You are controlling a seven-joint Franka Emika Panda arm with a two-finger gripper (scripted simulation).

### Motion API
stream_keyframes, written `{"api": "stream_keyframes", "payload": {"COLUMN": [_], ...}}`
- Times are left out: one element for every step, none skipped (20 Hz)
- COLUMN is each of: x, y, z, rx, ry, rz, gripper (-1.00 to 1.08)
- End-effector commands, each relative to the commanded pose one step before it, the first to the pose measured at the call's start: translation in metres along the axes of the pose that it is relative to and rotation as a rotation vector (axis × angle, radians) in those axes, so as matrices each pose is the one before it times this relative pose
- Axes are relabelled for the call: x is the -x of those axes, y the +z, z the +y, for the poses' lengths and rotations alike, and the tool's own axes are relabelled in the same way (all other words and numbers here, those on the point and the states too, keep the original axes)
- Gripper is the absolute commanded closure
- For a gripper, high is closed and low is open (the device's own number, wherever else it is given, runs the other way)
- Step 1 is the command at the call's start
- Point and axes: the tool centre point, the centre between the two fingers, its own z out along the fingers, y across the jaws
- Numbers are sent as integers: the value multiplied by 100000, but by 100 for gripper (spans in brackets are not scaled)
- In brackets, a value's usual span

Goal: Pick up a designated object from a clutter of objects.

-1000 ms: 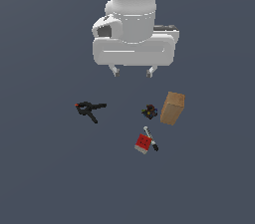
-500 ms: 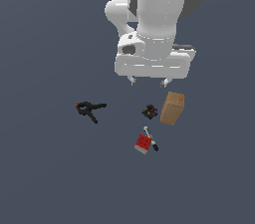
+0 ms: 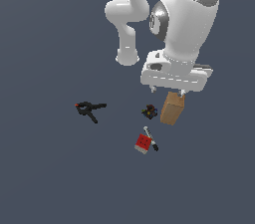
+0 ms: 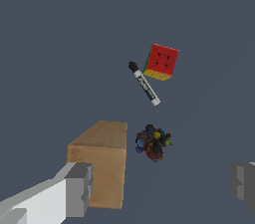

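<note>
The tall tan-brown box (image 3: 172,111) stands at the exterior view's right of the clutter; it also shows in the wrist view (image 4: 99,158). My gripper (image 3: 168,90) hangs open and empty just above the box's top. In the wrist view the gripper (image 4: 160,185) has its jaws wide apart, and one finger (image 4: 77,188) overlaps the box's near face. The small dark multicoloured lump (image 3: 149,112) (image 4: 153,142) lies close beside the box. The white marker (image 3: 151,138) (image 4: 144,83) and the red box (image 3: 143,142) (image 4: 162,61) lie further off.
A black clamp with a red tip (image 3: 89,108) lies apart at the exterior view's left. All items rest on a plain dark grey floor (image 3: 50,178). The white arm's links (image 3: 129,19) rise behind the clutter.
The arm has swung toward the exterior view's right and come lower, so the open gripper now sits over the tan box. The objects have not moved.
</note>
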Motion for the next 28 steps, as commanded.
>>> {"api": "stream_keyframes", "payload": {"x": [1031, 395, 380, 366, 347, 328, 307, 280, 258, 227, 201, 172, 141, 112, 79, 49, 25, -65, 2, 5, 9, 13, 17, 22, 4, 31, 34, 8], "y": [1415, 490, 458, 424, 392, 359, 327, 296, 263, 233, 201, 170, 139, 107, 77, 46, 11, -63, 32, 95, 158, 222, 285, 349, 410, 478, 542, 521], "z": [-1591, -538, -494, -455, -415, -377, -341, -302, -270, -232, -202, -169, -137, -107, -75, -46, -24, 73, -1, -2, -3, -4, -5, -6, 23, -9, -10, 18], "rx": [266, 92, 84, 76, 69, 62, 56, 51, 44, 39, 33, 28, 23, 17, 13, 7, 0, 17, 0, 0, 0, 0, 0, 0, -37, 0, 0, -38], "ry": [2119, 692, 651, 601, 557, 510, 462, 424, 372, 336, 285, 242, 199, 151, 112, 65, 0, -217, 0, 0, 0, 0, 0, 0, 53, 0, 0, 52], "rz": [-632, -236, -224, -207, -194, -178, -162, -150, -132, -120, -102, -87, -72, -55, -41, -23, 0, -18, 0, 0, 0, 0, 0, 0, -23, 0, 0, -24], "gripper": [-92, -92, -92, -92, -92, -92, -92, -92, -92, -92, -92, -92, -92, -92, -92, -92, -92, -92, -92, -92, -92, -92, -92, -92, -92, -92, -92, -92]}}
